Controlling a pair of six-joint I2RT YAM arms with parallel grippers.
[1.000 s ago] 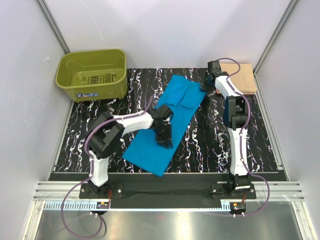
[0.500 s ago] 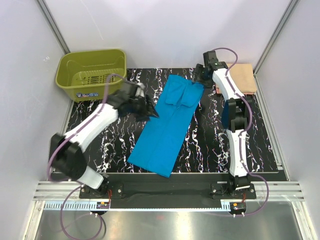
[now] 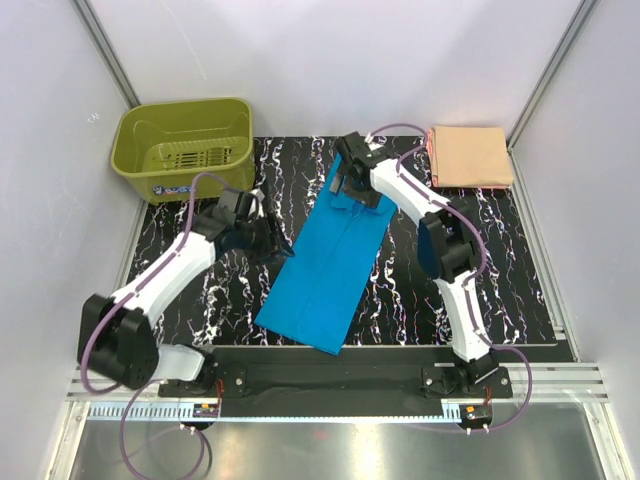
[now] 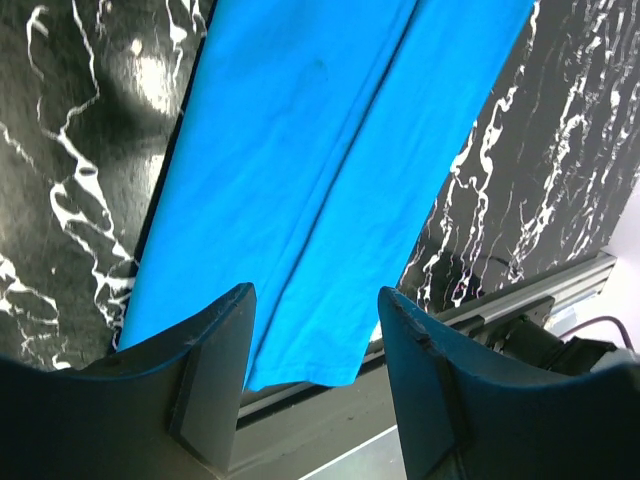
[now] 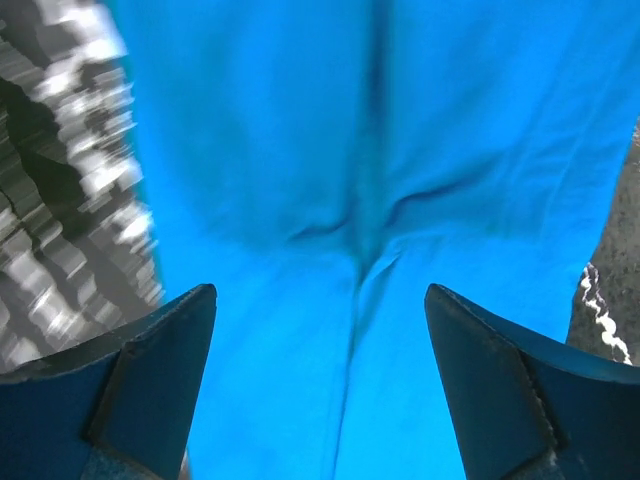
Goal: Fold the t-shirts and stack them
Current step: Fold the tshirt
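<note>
The turquoise t-shirt (image 3: 325, 255) lies folded lengthwise into a long strip, slanting from the mat's far middle to its near edge. The peach t-shirt (image 3: 470, 155) sits folded at the far right corner. My left gripper (image 3: 270, 240) hovers by the strip's left edge, open and empty; in the left wrist view the turquoise t-shirt (image 4: 320, 150) shows past the left gripper (image 4: 315, 310). My right gripper (image 3: 350, 182) hangs over the strip's far end, open wide; the right wrist view shows the right gripper (image 5: 320, 300) with only the turquoise t-shirt (image 5: 360, 150) below, nothing held.
An olive-green basket (image 3: 185, 145) stands at the far left corner. The black marbled mat (image 3: 420, 280) covers the table. A metal rail (image 3: 340, 385) runs along the near edge by the arm bases. White walls close in on three sides.
The left gripper left the shirt's middle and swung to its left edge. The right gripper moved from beside the peach shirt to the turquoise shirt's far end. Both opened. The strip lies about as wide as before.
</note>
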